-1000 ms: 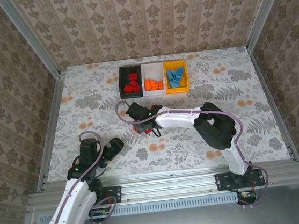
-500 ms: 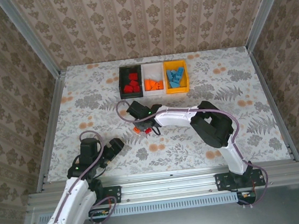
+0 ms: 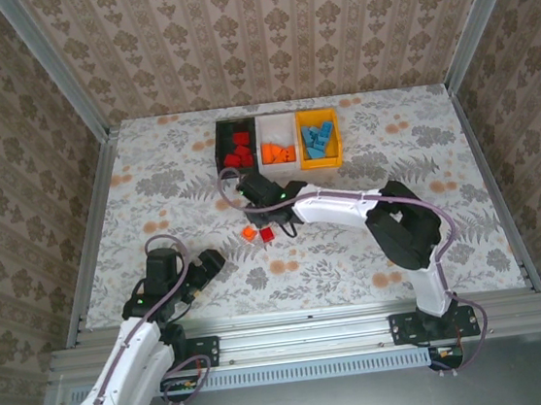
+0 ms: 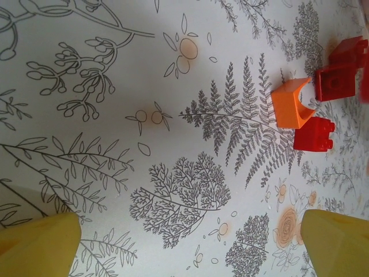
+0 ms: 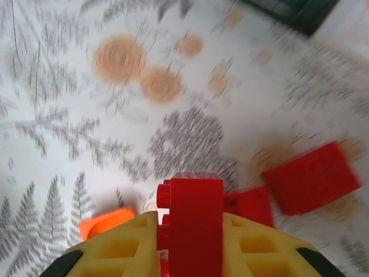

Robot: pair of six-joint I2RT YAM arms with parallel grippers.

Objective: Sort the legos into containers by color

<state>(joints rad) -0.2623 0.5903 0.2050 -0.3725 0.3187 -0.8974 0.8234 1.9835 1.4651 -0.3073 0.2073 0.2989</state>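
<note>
My right gripper (image 5: 190, 231) is shut on a red lego (image 5: 193, 219), held on edge between the yellow fingers a little above the table. In the top view this gripper (image 3: 252, 191) hovers just in front of the black container (image 3: 219, 150). Beneath it lie an orange lego (image 3: 249, 232) and a red lego (image 3: 267, 233). The black container holds red legos, the white container (image 3: 275, 122) orange ones, and the orange-yellow container (image 3: 335, 136) blue ones. My left gripper (image 3: 205, 266) stands open near the front left, its view showing the orange lego (image 4: 293, 103) and red legos (image 4: 314, 134).
The three containers stand side by side at the back middle of the flower-patterned table (image 3: 424, 175). Metal rails (image 3: 92, 223) edge the table on both sides. More red legos (image 5: 311, 176) lie blurred to the right under my right gripper.
My right gripper has shut on a red lego and carried it up off the pile toward the containers. The left arm has stayed still and open.
</note>
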